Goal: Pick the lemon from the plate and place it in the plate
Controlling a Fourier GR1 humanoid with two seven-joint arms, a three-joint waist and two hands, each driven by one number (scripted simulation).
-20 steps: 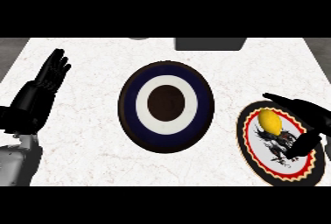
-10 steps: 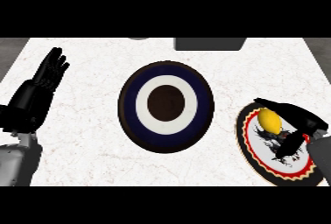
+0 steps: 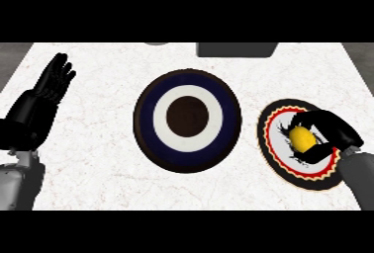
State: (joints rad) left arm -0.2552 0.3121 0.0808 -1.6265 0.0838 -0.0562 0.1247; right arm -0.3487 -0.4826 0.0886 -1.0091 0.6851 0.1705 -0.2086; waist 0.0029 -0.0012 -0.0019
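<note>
Right hand (image 3: 330, 132) has come down over the lemon (image 3: 301, 138) in the last second: before, its fingers were bunched to the right of the fruit, and now they curl round it from the far side with the thumb below, so I take it the grasp is closing. The lemon sits on the patterned plate (image 3: 276, 163) at the right, not lifted as far as I can tell. Next comes the lift and the carry leftward to the blue plate (image 3: 149, 133) at the centre. Left hand (image 3: 50, 85) rests open at the left edge, fingers up
</note>
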